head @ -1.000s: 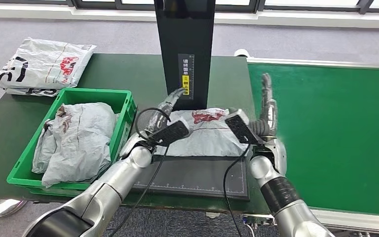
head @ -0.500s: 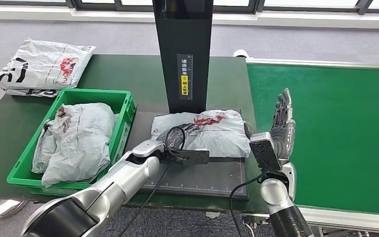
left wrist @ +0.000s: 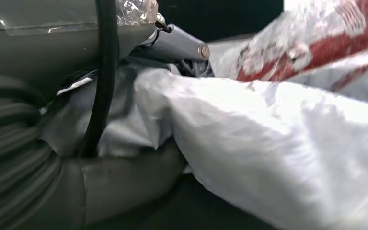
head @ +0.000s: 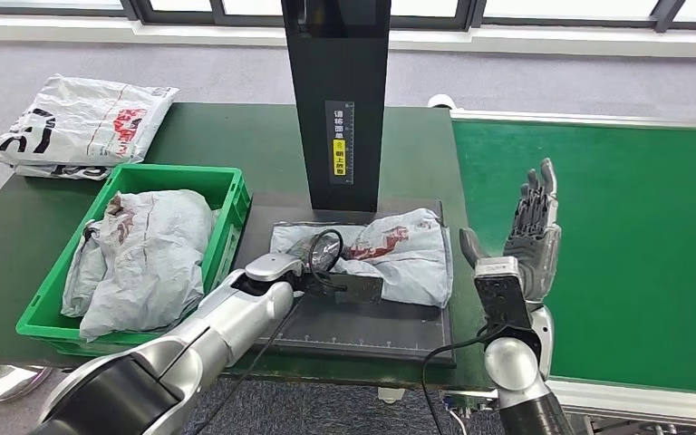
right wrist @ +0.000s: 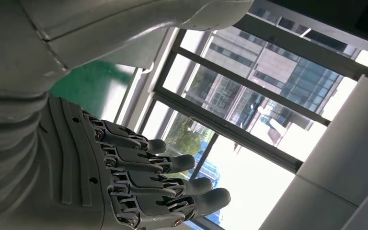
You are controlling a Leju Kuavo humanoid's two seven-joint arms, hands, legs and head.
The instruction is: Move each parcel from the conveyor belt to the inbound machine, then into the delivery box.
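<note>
Parcel (head: 390, 249) lay on the inbound machine (head: 353, 313), left robot hand (head: 326, 276) clamped on its near edge, right robot hand (head: 530, 240) spread empty; best to lift clear before swinging to the delivery box (head: 222, 186)

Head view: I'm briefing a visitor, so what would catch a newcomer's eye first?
The right hand raised open-palmed over the green conveyor belt. Next, the grey parcel on the inbound machine platform, left hand at its near edge. Left of it, a green delivery box holds parcels.
</note>
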